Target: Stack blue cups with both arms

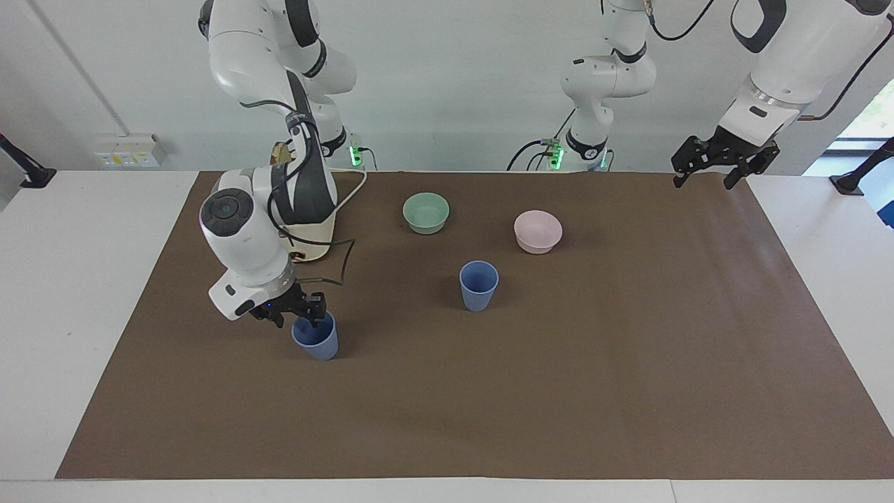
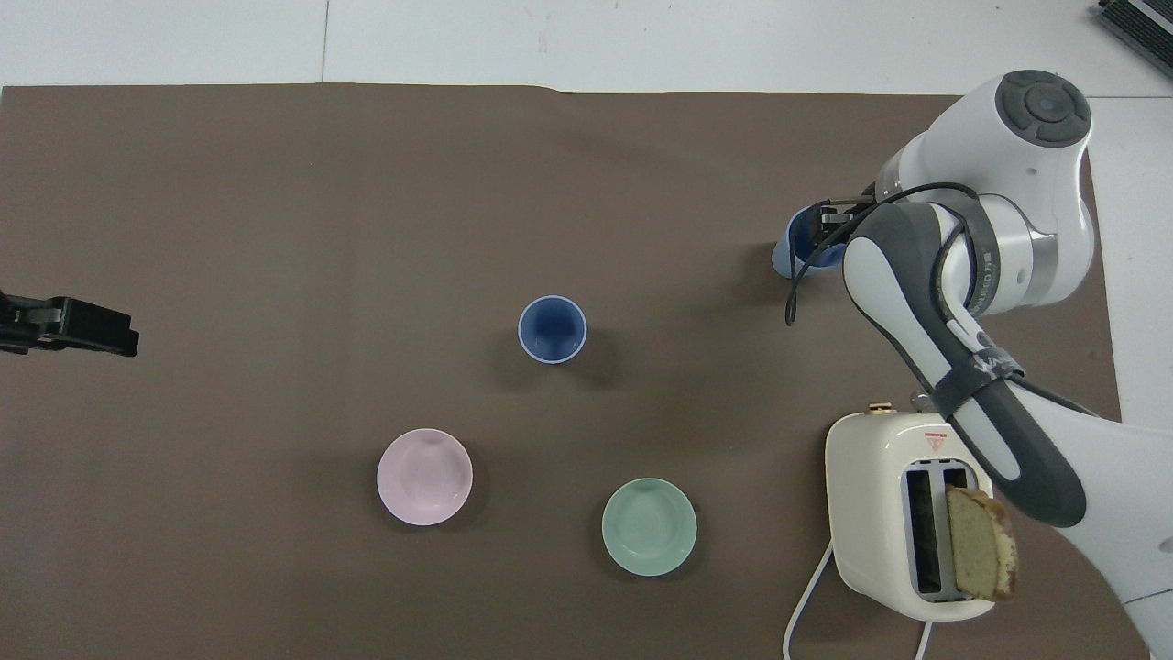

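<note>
Blue cup (image 1: 316,337) upright on counter (image 1: 559,391), toward right arm's end. My right end effector (image 1: 299,313) at its rim, fingers parted, one seemingly inside. Best pinch wall squarely, lift straight. Second blue cup (image 1: 478,285) mid-counter. Left end effector (image 1: 723,162) waits, spread wide.

the right arm (image 1: 262,209) is bent forward and down over the right arm's end of the table, its wrist tilted, and the right gripper (image 1: 299,312) is held low with its fingers parted, one fingertip seen inside a cup's rim. the left arm (image 1: 789,56) is kept raised at the left arm's end, waiting, with the left gripper (image 1: 719,162) hung open above the table's edge.
</note>
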Controlling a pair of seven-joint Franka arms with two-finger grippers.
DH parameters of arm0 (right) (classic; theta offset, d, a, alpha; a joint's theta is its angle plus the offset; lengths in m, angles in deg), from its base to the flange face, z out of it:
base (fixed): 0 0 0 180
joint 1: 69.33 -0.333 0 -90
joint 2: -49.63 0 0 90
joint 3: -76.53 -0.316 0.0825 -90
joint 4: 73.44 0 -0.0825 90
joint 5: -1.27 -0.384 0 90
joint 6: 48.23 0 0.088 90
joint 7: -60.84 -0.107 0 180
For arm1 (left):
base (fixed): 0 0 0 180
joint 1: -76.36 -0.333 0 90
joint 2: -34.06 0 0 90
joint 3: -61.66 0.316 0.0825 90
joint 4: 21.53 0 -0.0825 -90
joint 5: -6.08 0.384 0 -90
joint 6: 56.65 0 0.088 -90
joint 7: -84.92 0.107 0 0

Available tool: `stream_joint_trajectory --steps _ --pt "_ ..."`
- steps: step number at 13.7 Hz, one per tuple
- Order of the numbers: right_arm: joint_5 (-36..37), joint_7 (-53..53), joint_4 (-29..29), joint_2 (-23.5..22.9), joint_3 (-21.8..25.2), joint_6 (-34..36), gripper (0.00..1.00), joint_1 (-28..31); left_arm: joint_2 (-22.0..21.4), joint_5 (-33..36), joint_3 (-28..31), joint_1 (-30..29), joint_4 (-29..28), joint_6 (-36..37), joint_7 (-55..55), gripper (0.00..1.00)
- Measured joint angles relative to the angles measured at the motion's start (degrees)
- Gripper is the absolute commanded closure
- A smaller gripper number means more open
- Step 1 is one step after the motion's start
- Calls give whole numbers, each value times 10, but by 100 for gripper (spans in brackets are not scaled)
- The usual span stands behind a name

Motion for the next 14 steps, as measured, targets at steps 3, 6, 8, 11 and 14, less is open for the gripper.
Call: stream_joint_trajectory --steps 3,6,8,11,14 --pt "0 0 0 0 0 0 100 0 -4 0 3 0 1 0 0 0" --pt "0 -3 2 1 0 -2 100 0 -7 0 2 0 1 0 0 0" --pt "0 -4 5 11 -1 -2 100 0 -7 0 2 0 1 0 0 0" --pt "0 -23 6 41 -7 5 100 -6 -7 0 2 0 1 0 0 0" --pt "0 -89 7 75 -11 43 100 -51 -7 0 2 0 1 0 0 0"
